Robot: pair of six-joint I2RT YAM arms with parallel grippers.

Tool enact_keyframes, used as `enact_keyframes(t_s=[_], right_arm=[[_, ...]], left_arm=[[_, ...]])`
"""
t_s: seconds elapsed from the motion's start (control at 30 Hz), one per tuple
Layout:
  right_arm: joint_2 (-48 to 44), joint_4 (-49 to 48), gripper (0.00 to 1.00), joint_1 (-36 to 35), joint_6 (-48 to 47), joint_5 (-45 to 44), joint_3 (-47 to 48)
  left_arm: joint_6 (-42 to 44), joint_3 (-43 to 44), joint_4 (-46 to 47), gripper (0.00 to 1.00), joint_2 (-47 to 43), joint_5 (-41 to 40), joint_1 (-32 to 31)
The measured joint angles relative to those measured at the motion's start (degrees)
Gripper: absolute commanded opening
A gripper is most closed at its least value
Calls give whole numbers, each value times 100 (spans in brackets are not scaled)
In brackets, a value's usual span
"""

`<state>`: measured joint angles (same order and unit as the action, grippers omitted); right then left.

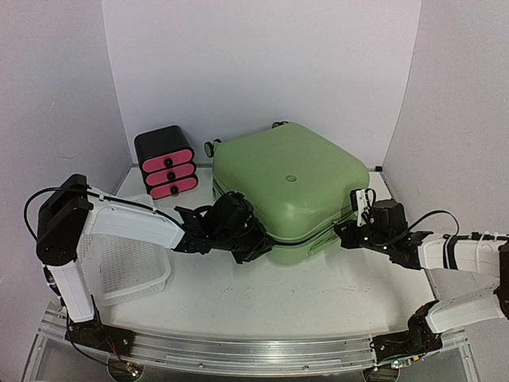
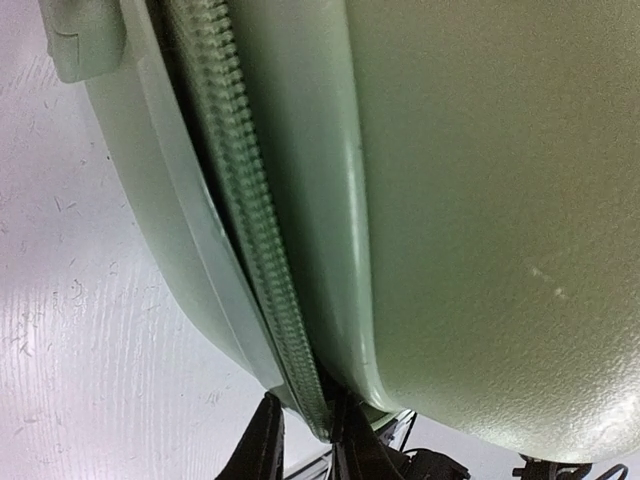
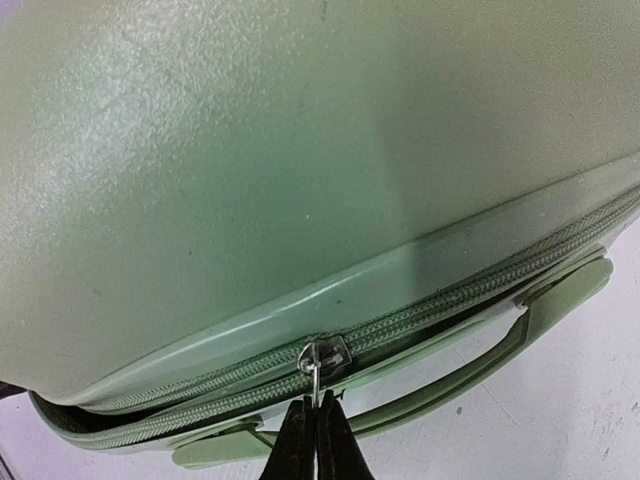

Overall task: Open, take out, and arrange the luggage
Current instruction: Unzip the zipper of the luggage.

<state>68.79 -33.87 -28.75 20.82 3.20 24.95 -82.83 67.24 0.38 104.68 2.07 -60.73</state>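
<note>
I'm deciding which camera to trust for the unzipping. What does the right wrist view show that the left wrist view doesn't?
Only the right wrist view: the zipper pull, pinched in the shut right tool, and the carry handle below the seam.

Only the left wrist view: the left tool, with one finger on each side of the seam's edge, and a small green bumper.

Both: the green suitcase, its zipper and the white table.

Light-green hard-shell luggage (image 1: 290, 179), flat, zipper part-open.
</note>
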Motion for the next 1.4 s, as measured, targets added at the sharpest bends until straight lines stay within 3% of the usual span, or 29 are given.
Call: enact_keyframes(t_s=[0.33,0.63,0.87,1.4], right_arm=[[-79,175,0,-114,-507,494,17],[-81,396,0,-127,-586,216,142],[-111,470,0,-131,-533,129,155],[-111,457,0,-50,-273,682,155]], left_arm=[[302,-1121,415,0,-879,-155,280],[863,-2284,-293,0,-2015,-485,750],[1217,-2389,-658,0,-2638,-472,793],[1467,-1987,-844,14,-2413,197,638]])
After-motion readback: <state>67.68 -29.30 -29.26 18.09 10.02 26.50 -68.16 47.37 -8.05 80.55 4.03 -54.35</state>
